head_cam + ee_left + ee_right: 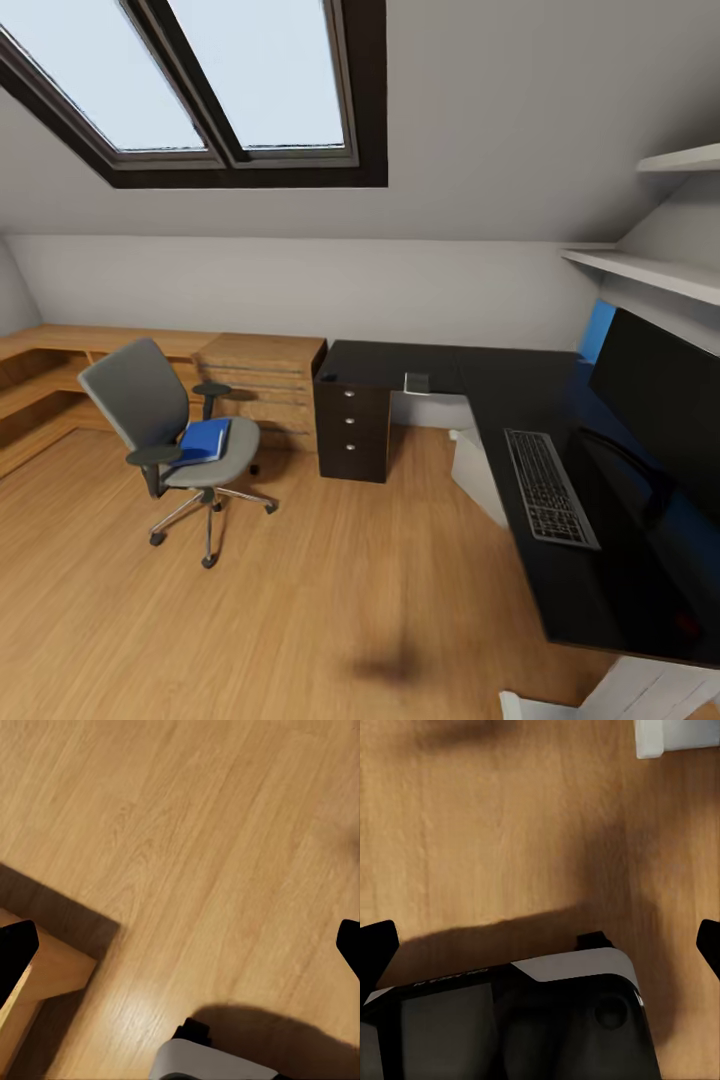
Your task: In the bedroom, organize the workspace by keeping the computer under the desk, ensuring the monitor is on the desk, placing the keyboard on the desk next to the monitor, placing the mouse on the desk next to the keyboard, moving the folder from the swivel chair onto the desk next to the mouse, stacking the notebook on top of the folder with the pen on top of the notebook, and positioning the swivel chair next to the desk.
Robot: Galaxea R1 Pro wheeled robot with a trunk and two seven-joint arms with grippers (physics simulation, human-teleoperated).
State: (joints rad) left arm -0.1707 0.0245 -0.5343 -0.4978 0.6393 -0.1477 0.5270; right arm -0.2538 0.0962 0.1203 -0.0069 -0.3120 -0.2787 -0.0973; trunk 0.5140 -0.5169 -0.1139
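Room: an attic bedroom with a sloped grey ceiling, a dark-framed skylight, pale walls and a wood plank floor. Two white wall shelves are mounted at the right.

Low wooden shelf unit: set along the far wall at the left, running to a wooden drawer chest just beside the desk.

Desk: L-shaped, black-topped, with black drawers carrying round silver knobs at its left end.

Monitor: a wide black screen standing on the desk's right wing.

Keyboard: black keys in a silver-grey frame, laid flat on the desk just in front of the monitor.

Small grey object: seen on the far desk section; its identity cannot be told.

Swivel chair: grey seat and back, black armrests, chrome star base, standing on the floor well apart from the desk.

Folder: bright blue, lying flat on the chair seat.

Left gripper: black fingertips are seen at opposite edges of the left wrist view, spread wide, nothing between them, above bare floor beside a wooden corner.

Right gripper: likewise spread wide and empty, above floor and the robot's own white and black base.

Writing: a faint mark on the base, not legible
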